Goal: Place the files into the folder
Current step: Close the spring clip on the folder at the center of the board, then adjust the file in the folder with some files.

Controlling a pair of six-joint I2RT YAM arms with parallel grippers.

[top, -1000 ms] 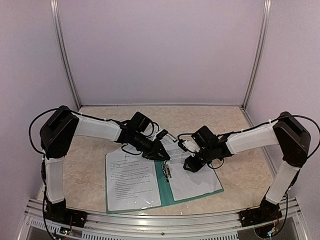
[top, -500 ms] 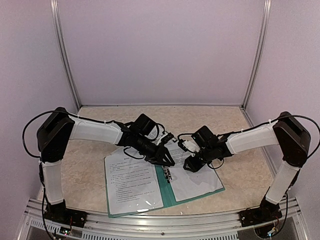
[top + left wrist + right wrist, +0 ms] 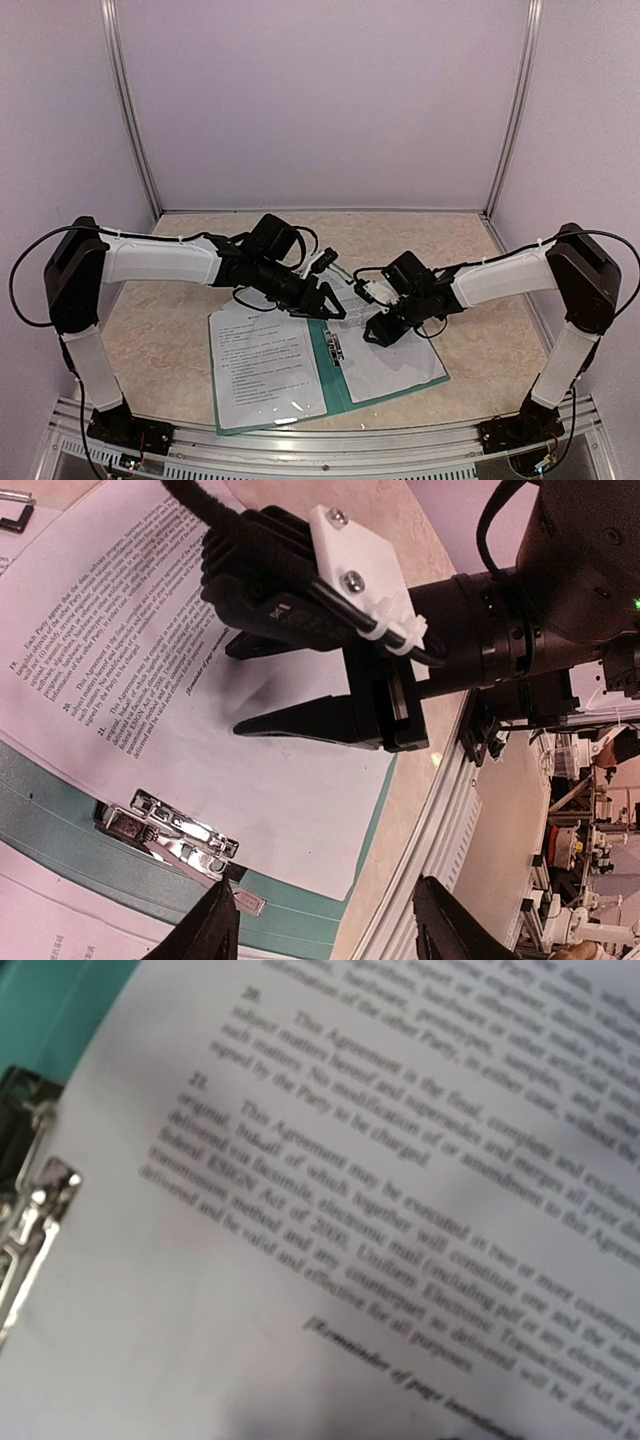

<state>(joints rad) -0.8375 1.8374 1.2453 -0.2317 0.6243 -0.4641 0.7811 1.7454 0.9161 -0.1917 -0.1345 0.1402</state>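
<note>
The left jaws are spreading wider above the clip (image 3: 170, 832); the right jaws are parting over the files (image 3: 400, 365); released sheets are lying in the folder (image 3: 328, 375).

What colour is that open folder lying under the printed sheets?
The folder is dark teal-green, seen best in the left wrist view, beside its metal clip.

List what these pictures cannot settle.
- Top view: print on the files too small to read; arms hide the folder's far spine.
- Left wrist view: whether the right pincer touches the files is unclear; left pincer cut by the bottom edge.
- Right wrist view: its pincer out of frame; lowest print blurred.
</note>
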